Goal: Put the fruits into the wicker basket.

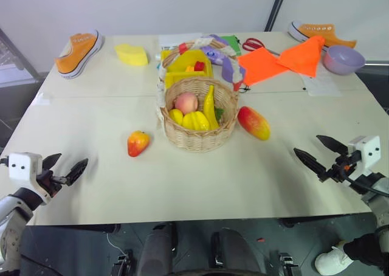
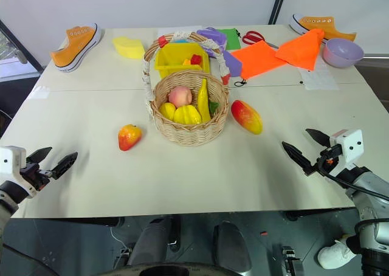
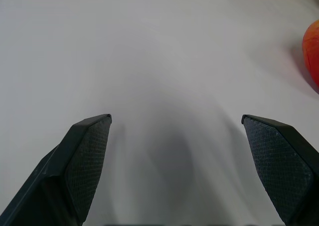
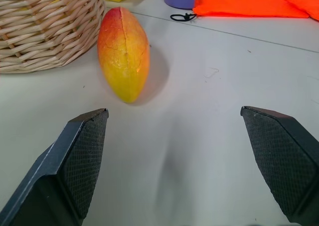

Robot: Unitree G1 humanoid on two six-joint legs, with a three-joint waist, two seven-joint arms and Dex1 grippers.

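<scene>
Mango [image 4: 124, 54] on table, left pincer [image 1: 65, 168], right pincer [image 1: 321, 154] spread wide, empty

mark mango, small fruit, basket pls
mango [image 4: 123, 54], right wrist view, middle of its skin
small fruit [image 1: 137, 143], left eye view, middle of its body
basket [image 1: 197, 139], left eye view, front of the woven wall

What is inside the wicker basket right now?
The wicker basket holds a peach, a yellow banana, two other yellow fruits and something green at the banana's right. Whatever lies beneath them is covered.
</scene>
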